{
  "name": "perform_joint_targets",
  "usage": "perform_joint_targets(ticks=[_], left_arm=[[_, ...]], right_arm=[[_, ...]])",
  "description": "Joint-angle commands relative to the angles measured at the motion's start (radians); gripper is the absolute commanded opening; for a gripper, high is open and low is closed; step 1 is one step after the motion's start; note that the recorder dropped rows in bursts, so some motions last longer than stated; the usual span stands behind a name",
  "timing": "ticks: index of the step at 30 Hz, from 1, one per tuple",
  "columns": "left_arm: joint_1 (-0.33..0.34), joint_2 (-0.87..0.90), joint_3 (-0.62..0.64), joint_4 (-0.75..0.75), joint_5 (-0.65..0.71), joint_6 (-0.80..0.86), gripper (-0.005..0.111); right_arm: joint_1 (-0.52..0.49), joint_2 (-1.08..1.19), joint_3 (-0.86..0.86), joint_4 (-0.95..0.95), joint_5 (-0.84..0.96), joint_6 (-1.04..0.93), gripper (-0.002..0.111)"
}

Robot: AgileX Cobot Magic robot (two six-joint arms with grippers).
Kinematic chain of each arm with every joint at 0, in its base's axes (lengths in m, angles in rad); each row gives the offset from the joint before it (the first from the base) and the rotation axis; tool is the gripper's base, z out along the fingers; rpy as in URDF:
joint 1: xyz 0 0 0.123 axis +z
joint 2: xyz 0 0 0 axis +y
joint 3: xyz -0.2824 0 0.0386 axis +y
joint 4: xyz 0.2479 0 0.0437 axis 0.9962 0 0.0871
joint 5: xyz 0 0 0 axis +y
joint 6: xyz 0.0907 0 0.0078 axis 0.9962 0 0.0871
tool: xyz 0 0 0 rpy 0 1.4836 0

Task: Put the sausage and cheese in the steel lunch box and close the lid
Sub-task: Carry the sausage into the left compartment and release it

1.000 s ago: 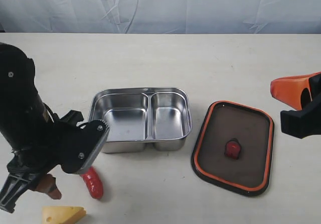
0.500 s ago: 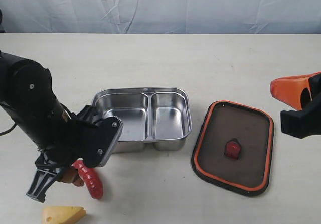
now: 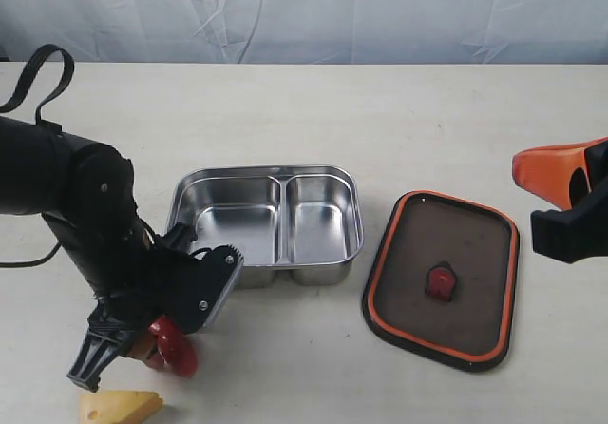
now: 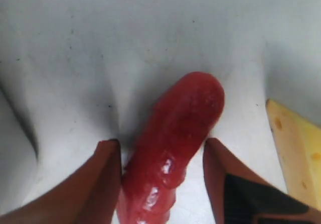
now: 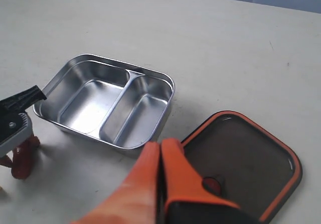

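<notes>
Your left claw [image 4: 161, 151] sits low over the sausage [image 4: 175, 128], fingers [image 4: 100, 184] parted and straddling it. One touches the red skin, and the other shows a sliver of table [image 4: 75, 58] between. That sausage lies flat at 7 o'clock from the steel lunch box [image 3: 266, 171]. The cheese [image 3: 119, 407] is at 7 o'clock of the sausage, near but apart. At 3 o'clock of the box the lid [image 3: 465, 243] lies with its orange rim showing. Your right claw [image 5: 160, 151] is pressed closed, holding nothing.

Left gripper [image 4: 161, 143] low, angled downward, fingers [image 4: 100, 184] apart; right gripper [image 5: 160, 146] held aloft, tips pressed together.
</notes>
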Motion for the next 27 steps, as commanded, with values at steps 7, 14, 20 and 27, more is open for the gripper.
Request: perform_joint_targets(ticks=[7,14,20,27], left_arm=[[-0.127,-0.039,0.003,0.03,-0.01,0.046,0.0],[-0.157,-0.213,-0.032,0.165,-0.15,-0.079,0.0],[-0.087,-0.225,-0.032,0.17,-0.456,-0.165,0.0],[0.048,-0.139,-0.034,0.128,-0.529,-0.307,0.001]], right_arm=[[-0.004,-0.007,0.003,-0.015,0.004,-0.004,0.001],[-0.004,-0.007,0.003,-0.02,0.004,-0.004,0.001],[-0.004,-0.007,0.003,-0.02,0.004,-0.004,0.001],[-0.004,-0.007,0.003,-0.026,0.001,-0.004,0.001]])
